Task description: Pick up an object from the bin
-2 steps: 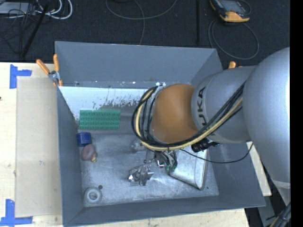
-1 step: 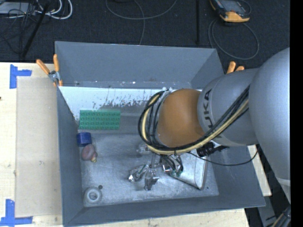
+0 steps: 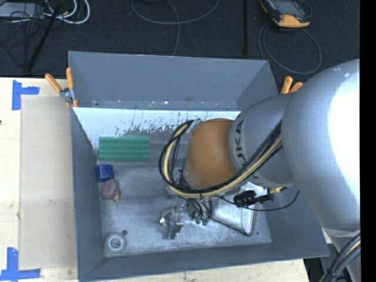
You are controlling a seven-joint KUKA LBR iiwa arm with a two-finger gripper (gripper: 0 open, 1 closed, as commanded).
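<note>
Broadly, the grey bin [image 3: 170, 81] holds only a scatter of small things, and the arm [image 3: 317, 151] with its orange cover [image 3: 208, 151] hangs low over the floor's middle. The gripper [image 3: 198, 213] sits near the bin's front wall. Whether it is open or closed I cannot tell, and nothing can be seen in its grasp.

A green studded plate [image 3: 123, 148] lies by the back wall, toward the back-left corner. A pale flat wedge-shaped piece [image 3: 235, 217] lies partly under the arm, toward the front-right corner.

Closest to the gripper, just to its left near the middle of the front wall, lies a small silvery jagged piece [image 3: 171, 222]. I judge this the likely target. It looks rigid, light and probably slick, with an uneven outline, so a grip across its narrowest part would be safest. Squeezing the points could flip it away.

Along the left wall sit a pinkish lump [image 3: 109, 189] and a blue block [image 3: 104, 171], and a small pale ring [image 3: 116, 242] lies in the front-left corner.
</note>
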